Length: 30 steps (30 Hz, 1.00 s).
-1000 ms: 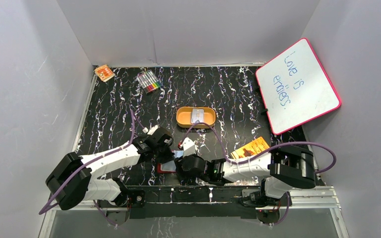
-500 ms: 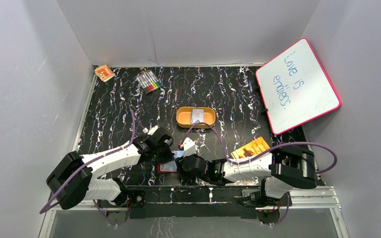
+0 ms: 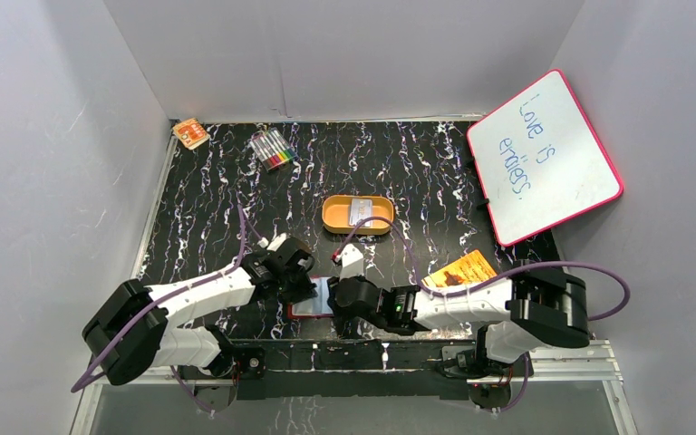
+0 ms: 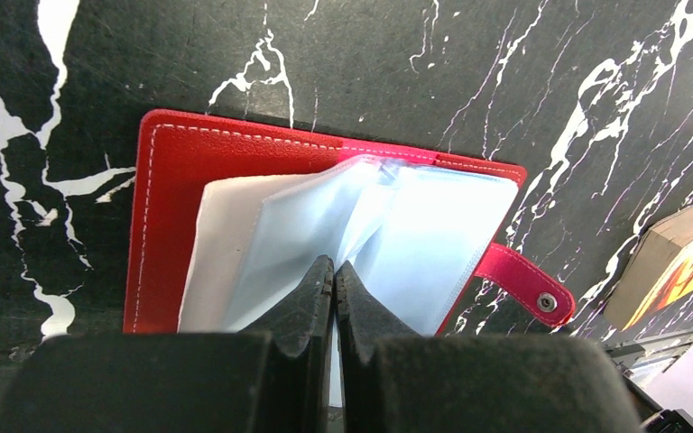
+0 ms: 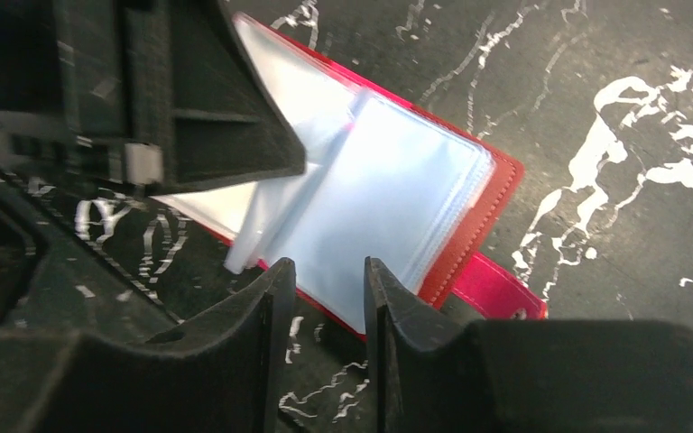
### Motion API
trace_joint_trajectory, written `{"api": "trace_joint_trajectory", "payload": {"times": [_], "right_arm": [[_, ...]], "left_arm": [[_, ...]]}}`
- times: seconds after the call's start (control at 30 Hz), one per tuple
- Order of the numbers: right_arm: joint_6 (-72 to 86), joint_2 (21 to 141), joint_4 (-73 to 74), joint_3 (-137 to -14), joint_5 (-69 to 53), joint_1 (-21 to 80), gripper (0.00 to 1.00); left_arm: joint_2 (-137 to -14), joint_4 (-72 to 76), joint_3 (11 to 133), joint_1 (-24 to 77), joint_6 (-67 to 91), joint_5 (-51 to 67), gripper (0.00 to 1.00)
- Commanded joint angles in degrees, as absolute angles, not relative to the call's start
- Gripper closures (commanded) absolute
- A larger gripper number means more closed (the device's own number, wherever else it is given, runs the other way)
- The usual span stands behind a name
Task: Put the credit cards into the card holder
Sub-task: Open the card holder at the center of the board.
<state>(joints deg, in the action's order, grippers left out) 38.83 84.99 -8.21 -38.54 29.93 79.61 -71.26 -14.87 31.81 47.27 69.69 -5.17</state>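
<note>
**A:** Two grippers crowd one small dark red leather-like folding card holder (image 3: 313,306) at the near edge. It lies open, long axis left to right, closing tab (image 4: 523,284) toward the orange booklet (image 3: 460,269).

**B:** Jaws?

**A:** On the left gripper (image 4: 334,271) they're pressed together, tips down on the clear inner sleeves (image 4: 433,234). Whether a leaf is caught, I cannot tell. The right gripper (image 5: 325,298) stands slightly spread, nothing between, over the tab-side edge.

**B:** And the thin pale credit cards (image 3: 360,211)?

**A:** Lying in the orange oval tin (image 3: 331,217), farther out, well apart from both. The right arm looks nearer. No card shows in the sleeves.
</note>
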Motion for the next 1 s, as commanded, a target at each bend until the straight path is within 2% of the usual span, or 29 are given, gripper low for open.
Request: {"api": "trace_joint_trajectory", "payload": {"times": [0.0,0.27,0.37,0.57,0.97], "right_arm": [[40.30,81.21,-14.43,-38.28,24.07,78.08,0.55],[48.47,82.73,-18.72,-38.00,7.94,69.92,0.49],[50.48,83.71,-18.85,-38.09,4.75,68.10,0.48],[52.86,85.22,-18.71,-37.33,2.71,66.36,0.47],[54.62,87.25,-17.33,-37.11,0.62,64.45,0.49]], "left_arm": [[-69.53,-15.37,30.69,47.38,69.92,-5.81,1.00],[-68.46,-14.89,29.93,47.38,70.22,-5.70,1.00],[-67.63,-14.94,29.88,47.38,70.10,-5.88,0.93],[-66.54,-14.85,29.79,47.38,69.61,-5.96,0.79],[-65.88,-17.02,31.11,47.42,68.60,-7.10,0.77]]}}
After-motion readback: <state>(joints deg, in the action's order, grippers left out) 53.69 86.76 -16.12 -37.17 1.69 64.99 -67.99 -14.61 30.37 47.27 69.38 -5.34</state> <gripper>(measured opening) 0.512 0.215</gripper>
